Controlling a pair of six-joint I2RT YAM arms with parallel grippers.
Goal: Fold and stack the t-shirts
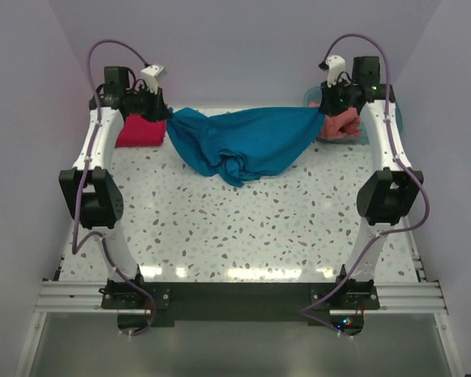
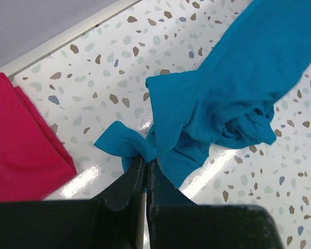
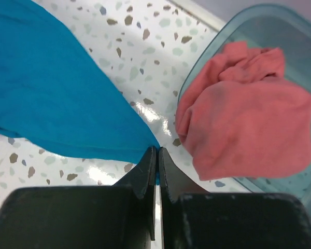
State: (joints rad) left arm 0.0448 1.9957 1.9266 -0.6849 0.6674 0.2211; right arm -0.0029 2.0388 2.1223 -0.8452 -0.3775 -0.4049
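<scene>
Sagging teal t-shirt (image 1: 243, 145), left gripper (image 2: 146, 162) clamping one end, right gripper (image 3: 156, 151) clamping other

Worktop (image 1: 243, 228): white, stone-like surface with grey, brown and bluish specks; glossy, with bright light reflections near the front.
Tub (image 3: 280, 28): translucent teal plastic with rounded corners, standing at the far right corner of the worktop.
Walls (image 1: 243, 47): plain pale lilac, closing the back and both sides.
Rail (image 1: 71, 297): silver metal profile along the near edge of the worktop.
Lower surface (image 1: 235, 349): dull grey, in front of the rail.
</scene>
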